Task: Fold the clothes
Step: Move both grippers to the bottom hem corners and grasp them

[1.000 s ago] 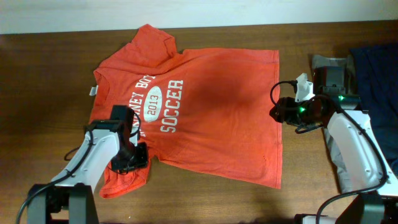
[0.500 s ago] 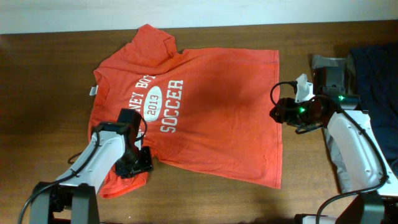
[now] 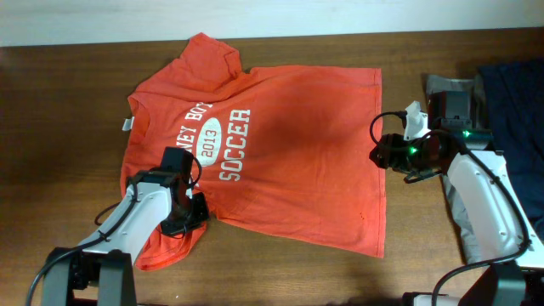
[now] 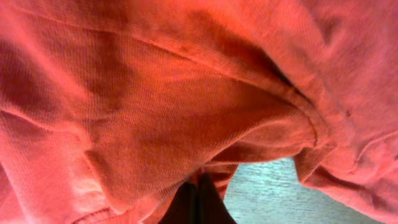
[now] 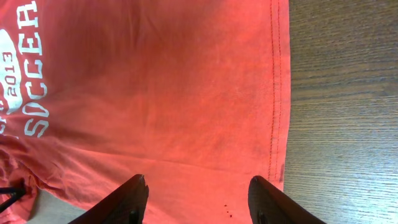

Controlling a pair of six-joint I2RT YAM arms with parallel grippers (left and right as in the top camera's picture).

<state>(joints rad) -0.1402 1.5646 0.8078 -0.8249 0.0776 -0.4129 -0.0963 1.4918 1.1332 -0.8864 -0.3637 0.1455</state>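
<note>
The clothes, an orange-red T-shirt (image 3: 289, 153) with white "2013 SOCCER" print, lie spread print-up on the wooden table (image 3: 68, 110), collar to the left. My left gripper (image 3: 189, 219) is down on the near-left sleeve. In the left wrist view its dark fingers (image 4: 199, 186) are pressed together, with bunched orange fabric (image 4: 155, 106) pinched at their tips. My right gripper (image 3: 376, 153) hovers over the shirt's right hem. It stands open (image 5: 198, 186) above flat fabric (image 5: 155, 93), with nothing between its fingers and the stitched hem (image 5: 277, 93) just to the right.
A dark blue cloth (image 3: 514, 93) and a grey item (image 3: 450, 85) lie at the table's right edge, behind my right arm. A white tag (image 3: 127, 124) sticks out at the shirt's collar. Bare wood (image 5: 342, 124) shows right of the hem.
My left gripper shifted slightly along the sleeve, then closed its fingers on the fabric. The right arm and the shirt's body have not moved.
</note>
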